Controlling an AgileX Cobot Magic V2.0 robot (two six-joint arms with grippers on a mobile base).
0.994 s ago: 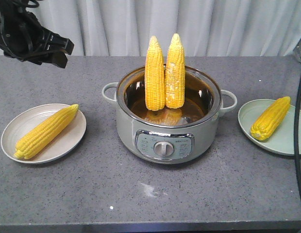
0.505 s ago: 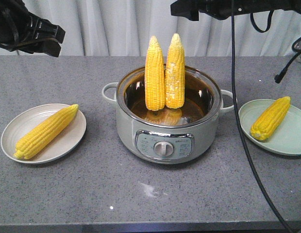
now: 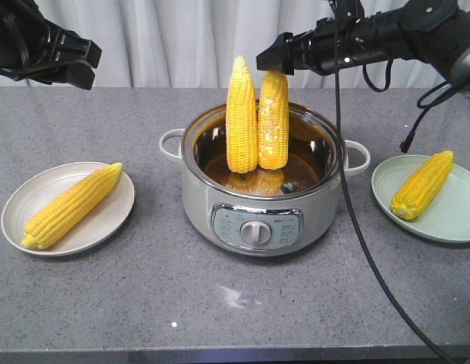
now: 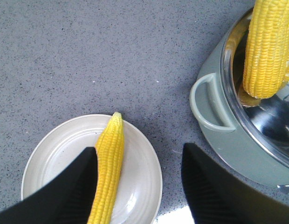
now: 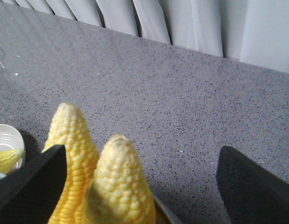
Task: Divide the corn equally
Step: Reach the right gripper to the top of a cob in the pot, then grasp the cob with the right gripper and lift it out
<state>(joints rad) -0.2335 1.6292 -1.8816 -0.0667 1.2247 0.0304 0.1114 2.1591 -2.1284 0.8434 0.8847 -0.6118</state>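
So, plates (image 3: 98, 220) at worktop's (image 3: 235, 303) side edges: one cob (image 3: 72, 205) each.
Multicooker (image 3: 197, 205): two upright cobs (image 3: 242, 114) to share out.
Left gripper (image 4: 137, 154), right gripper (image 5: 140, 154): apart, empty.

Four husked cobs, bright yellow kernels, each tapered to a point. Two stand near upright in the pot (image 3: 205, 201), butt ends down inside, tips well above the rim, side by side and touching. The plain cob (image 3: 242, 117) is at left. The patchy cob (image 3: 274, 121) at right has whitish blotches along its kernels. The third cob (image 3: 72, 205) lies diagonally on the white plate (image 3: 38, 189), tip toward the pot. The fourth cob (image 3: 422, 184) lies diagonally on the pale green plate (image 3: 455, 216), tip to the rear, butt nearer the pot.
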